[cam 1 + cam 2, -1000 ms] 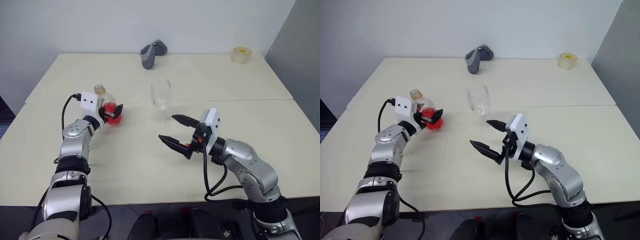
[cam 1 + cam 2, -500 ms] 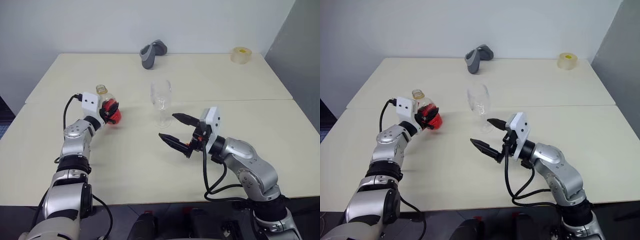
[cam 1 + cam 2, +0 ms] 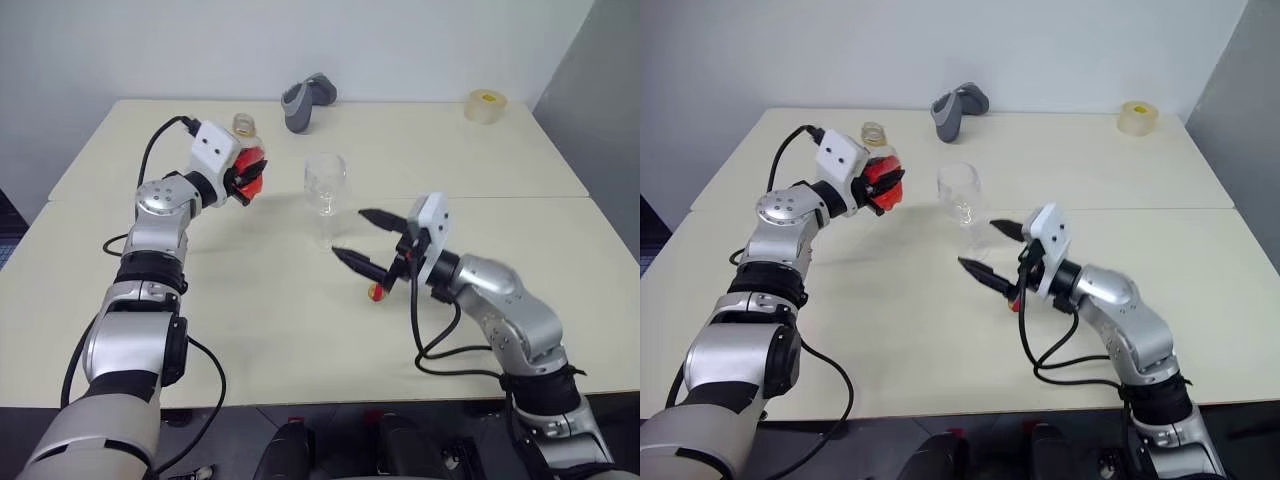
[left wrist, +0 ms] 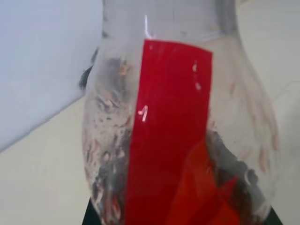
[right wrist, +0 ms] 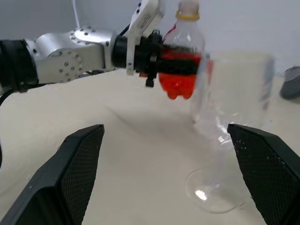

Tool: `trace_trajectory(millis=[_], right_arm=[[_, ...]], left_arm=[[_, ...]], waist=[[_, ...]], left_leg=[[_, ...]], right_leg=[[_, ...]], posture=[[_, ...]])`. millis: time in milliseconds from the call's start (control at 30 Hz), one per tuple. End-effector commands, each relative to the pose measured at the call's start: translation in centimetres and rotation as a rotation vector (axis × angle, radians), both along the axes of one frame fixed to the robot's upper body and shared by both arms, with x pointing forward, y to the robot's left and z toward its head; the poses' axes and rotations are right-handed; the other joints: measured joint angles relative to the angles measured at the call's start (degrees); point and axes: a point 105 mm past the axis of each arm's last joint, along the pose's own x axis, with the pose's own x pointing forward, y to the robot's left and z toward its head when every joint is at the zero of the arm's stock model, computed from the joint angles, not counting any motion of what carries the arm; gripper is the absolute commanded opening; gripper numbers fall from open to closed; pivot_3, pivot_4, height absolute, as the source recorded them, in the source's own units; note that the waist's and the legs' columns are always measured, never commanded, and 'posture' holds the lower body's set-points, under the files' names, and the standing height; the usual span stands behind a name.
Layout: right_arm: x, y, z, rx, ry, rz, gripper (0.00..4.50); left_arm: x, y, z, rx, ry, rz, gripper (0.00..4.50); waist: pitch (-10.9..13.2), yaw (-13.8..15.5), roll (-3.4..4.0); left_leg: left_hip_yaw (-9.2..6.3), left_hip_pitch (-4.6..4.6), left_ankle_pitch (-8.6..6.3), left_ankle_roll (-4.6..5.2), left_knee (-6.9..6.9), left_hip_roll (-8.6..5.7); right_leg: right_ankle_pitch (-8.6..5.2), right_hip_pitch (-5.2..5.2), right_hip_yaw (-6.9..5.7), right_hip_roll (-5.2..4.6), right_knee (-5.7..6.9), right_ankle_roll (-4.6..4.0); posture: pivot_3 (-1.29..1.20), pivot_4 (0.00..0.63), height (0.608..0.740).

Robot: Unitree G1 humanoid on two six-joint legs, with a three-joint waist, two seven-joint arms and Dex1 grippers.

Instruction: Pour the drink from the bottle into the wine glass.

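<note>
Bottle (image 3: 878, 172) is clamped by the left pincer (image 3: 883, 188) around its lower body and held upright above the desk (image 3: 890, 330), off to the left of the wine glass (image 3: 962, 196). Red drink (image 5: 177, 77) is seen sitting in the bottom half, and the neck looks uncapped, so pouring can probably be started once it's carried over the bowl and tipped. The right pincer (image 3: 366, 242) is spread wide with nothing gripped, both fingers short of the glass without touching; most likely it's parked there so the glass can be steadied. A small red-and-yellow cap (image 3: 376, 292) is lying on the desk just under that pincer. Further back, a grey curved object (image 3: 304, 103) and a roll of tape (image 3: 484, 106) are well out of the way.
</note>
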Motion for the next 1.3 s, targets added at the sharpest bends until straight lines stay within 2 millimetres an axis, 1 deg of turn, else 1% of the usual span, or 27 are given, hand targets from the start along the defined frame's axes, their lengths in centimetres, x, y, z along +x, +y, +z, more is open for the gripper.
trace_trajectory(millis=[33,67,200,267,367,433,500,600,733,833,1033,1300], right_arm=[[0.7,-0.8,2.0,0.018,-0.082,-0.025,4.5],[0.9,-0.8,2.0,0.016,-0.085,-0.027,4.5],[2.5,-1.2,2.8,-0.002,-0.124,-0.069,4.5],[3.0,-1.0,2.7,-0.021,-0.139,-0.072,4.5],[3.9,-0.9,2.0,-0.038,-0.135,-0.086,4.5],[4.1,-0.9,2.1,-0.026,-0.136,-0.09,4.5],[4.1,-0.6,2.5,-0.017,-0.145,-0.078,4.5],[3.9,-0.1,2.9,-0.001,-0.154,-0.055,4.5],[3.6,0.5,4.3,0.053,-0.176,-0.028,4.5],[3.4,0.7,5.0,0.077,-0.198,-0.02,4.5],[3.3,1.0,5.0,0.082,-0.204,-0.023,4.5],[3.5,1.0,5.0,0.081,-0.208,-0.032,4.5]], left_arm=[[-0.2,-1.3,3.9,0.1,-0.131,-0.07,1.14],[-0.1,-1.4,4.0,0.108,-0.135,-0.074,1.14],[0.1,-3.0,6.4,0.193,-0.211,-0.099,1.14],[0.1,-3.4,6.8,0.243,-0.233,-0.11,1.14],[0.0,-4.2,7.2,0.337,-0.274,-0.136,1.14],[-0.1,-4.4,7.4,0.383,-0.298,-0.143,1.14],[-0.1,-4.5,7.8,0.428,-0.326,-0.14,1.14],[0.0,-4.6,8.2,0.448,-0.341,-0.128,1.14],[0.0,-4.6,8.1,0.539,-0.372,-0.127,1.14],[0.0,-4.4,8.5,0.562,-0.383,-0.114,1.14],[0.1,-4.1,8.8,0.64,-0.407,-0.092,1.14],[0.1,-4.4,9.5,0.706,-0.457,-0.086,1.14]], waist=[[0.0,0.02,-0.01],[0.0,0.02,-0.01],[0.04,0.0,-0.05],[0.05,-0.01,-0.06],[0.05,-0.03,-0.06],[0.05,-0.04,-0.06],[0.06,-0.13,-0.06],[0.07,-0.2,-0.06],[0.06,-0.2,-0.06],[0.06,-0.18,-0.06],[0.07,-0.15,-0.06],[0.06,-0.16,-0.06]], left_leg=[[0.0,-0.03,0.0,0.0,0.0,0.01],[-0.01,-0.06,0.0,0.0,0.0,0.0],[0.19,-0.13,0.01,0.01,0.04,-0.03],[0.29,-0.15,0.01,0.02,0.07,-0.05],[0.34,-0.15,0.01,0.02,0.05,-0.04],[0.39,-0.16,0.01,0.02,0.05,-0.04],[0.56,-0.22,0.02,0.02,0.05,-0.04],[0.57,-0.21,0.02,0.03,0.06,-0.02],[0.57,-0.22,0.02,0.03,0.06,-0.01],[0.58,-0.21,0.02,0.03,0.06,-0.02],[0.57,-0.22,0.02,0.03,0.08,-0.03],[0.58,-0.21,0.02,0.03,0.08,-0.03]], right_leg=[[0.0,-0.02,-0.02,0.0,0.02,0.0],[0.0,-0.04,-0.03,0.0,0.02,0.0],[0.0,-0.14,0.09,-0.03,0.03,0.0],[0.0,-0.2,0.11,-0.05,0.11,0.01],[0.0,-0.26,0.12,-0.06,0.17,0.01],[0.0,-0.34,0.17,-0.06,0.27,0.01],[0.0,-0.54,0.3,-0.06,0.44,0.01],[0.0,-0.59,0.31,-0.05,0.49,0.01],[0.0,-0.59,0.31,-0.05,0.49,0.01],[0.0,-0.59,0.31,-0.06,0.49,0.01],[0.0,-0.6,0.3,-0.06,0.5,0.01],[0.0,-0.61,0.3,-0.06,0.53,0.01]], posture=[[0.0,0.15,0.74],[0.0,0.15,0.74],[0.0,0.15,0.74],[0.0,0.15,0.74],[0.0,0.15,0.74],[0.0,0.15,0.74],[0.0,0.15,0.74],[0.0,0.15,0.74],[0.0,0.15,0.74],[0.0,0.15,0.74],[0.0,0.15,0.74],[0.0,0.15,0.74]])
